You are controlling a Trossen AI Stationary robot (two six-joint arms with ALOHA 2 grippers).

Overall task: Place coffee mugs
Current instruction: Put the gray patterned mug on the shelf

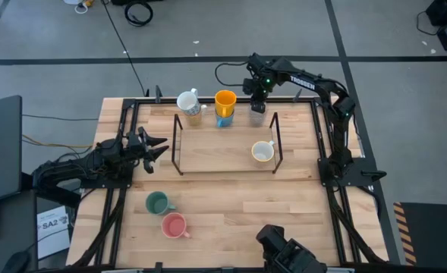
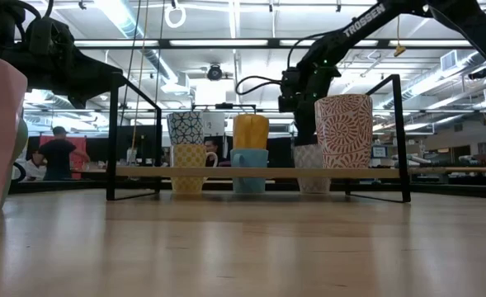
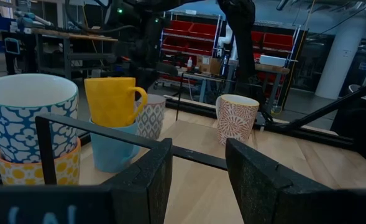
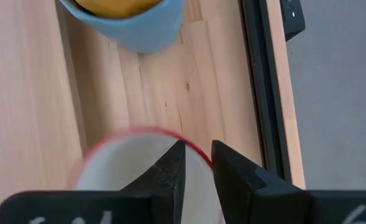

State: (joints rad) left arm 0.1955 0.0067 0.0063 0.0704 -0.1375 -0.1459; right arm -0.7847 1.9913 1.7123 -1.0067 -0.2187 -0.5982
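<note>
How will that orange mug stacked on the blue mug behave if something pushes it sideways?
The orange mug sits nested in the blue mug, so the tall stack would probably tip or slide as a pair. Both look like stiff glazed ceramic, likely slippery and breakable if they fall. The handle sticking out on one side may make the orange mug turn when nudged.

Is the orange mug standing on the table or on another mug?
On another mug. The orange mug stands upright, stacked in the blue mug beneath it, seen in the left wrist view.
</note>
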